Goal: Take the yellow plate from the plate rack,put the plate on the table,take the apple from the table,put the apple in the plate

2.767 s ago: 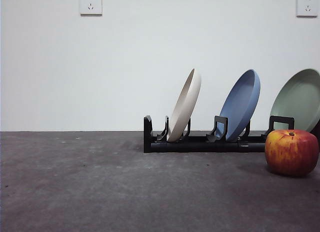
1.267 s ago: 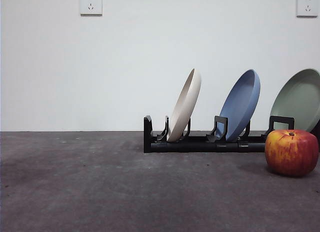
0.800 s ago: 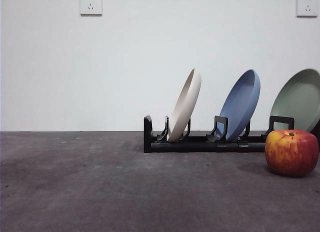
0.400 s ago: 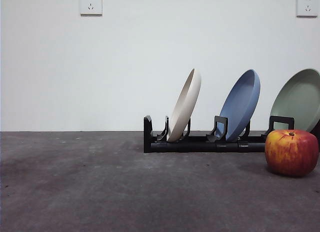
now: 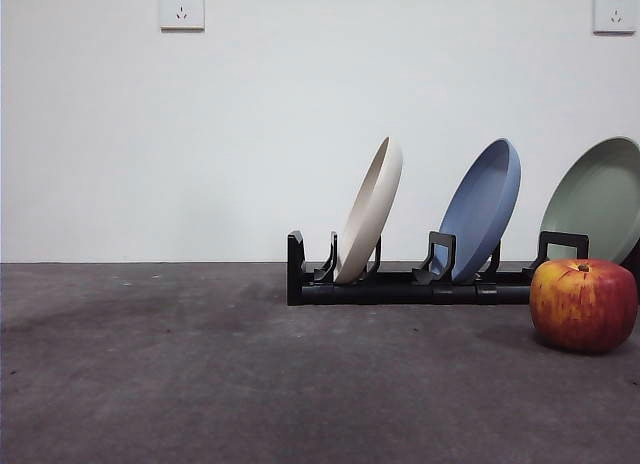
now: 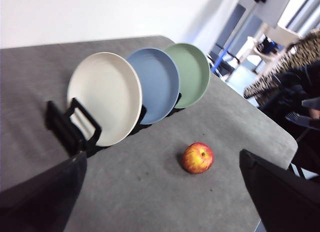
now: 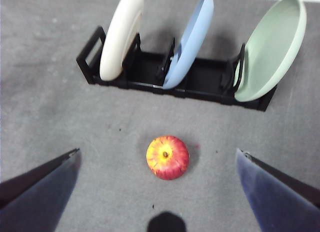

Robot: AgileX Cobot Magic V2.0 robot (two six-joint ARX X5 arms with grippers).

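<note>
The yellow plate [image 5: 370, 209] stands tilted in the left slot of the black plate rack [image 5: 400, 284] on the table [image 5: 200, 374]. It also shows in the left wrist view [image 6: 105, 97] and the right wrist view [image 7: 121, 37]. The apple [image 5: 583, 304] sits on the table in front of the rack's right end. My left gripper [image 6: 162, 157] is open and empty, high above the table off the rack's left end. My right gripper [image 7: 157, 151] is open and empty, high above the apple [image 7: 167, 157]. Neither gripper shows in the front view.
A blue plate [image 5: 485, 209] stands in the rack's middle slot and a pale green plate [image 5: 600, 199] in its right slot. The table's rounded edge [image 6: 280, 142] lies beyond the apple [image 6: 198, 157] in the left wrist view.
</note>
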